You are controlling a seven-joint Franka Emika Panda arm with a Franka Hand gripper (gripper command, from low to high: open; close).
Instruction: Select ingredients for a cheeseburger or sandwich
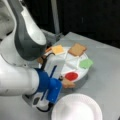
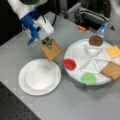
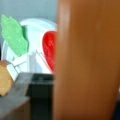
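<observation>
While the arm hung over the grey table (image 2: 75, 105), the gripper (image 2: 47, 43) was closed on a tan toast slice (image 2: 51, 51), which it held by its upper edge, tilted and clear of the surface. In a front view this slice sat between the white round plate (image 2: 39, 77) and the white sectioned tray (image 2: 82, 60), slightly over the plate's upper right rim. The plate carried nothing. In the wrist view the held slice filled the right half as a tan-orange slab (image 3: 87, 60).

Remaining ingredients lay in separate tray compartments. A second toast slice (image 2: 111, 70) lay at the tray's right edge in a front view, with the yellow cheese square (image 2: 113, 51) above it. The dark-brown patty (image 2: 96, 40) occupied the top compartment. The green lettuce leaf (image 2: 88, 78) lay at the tray's lower edge, and the red tomato disc (image 2: 69, 64) at its left, nearest the held slice. In both front views these pieces were apart from one another. The wrist view showed lettuce and tomato beyond the held slice.
</observation>
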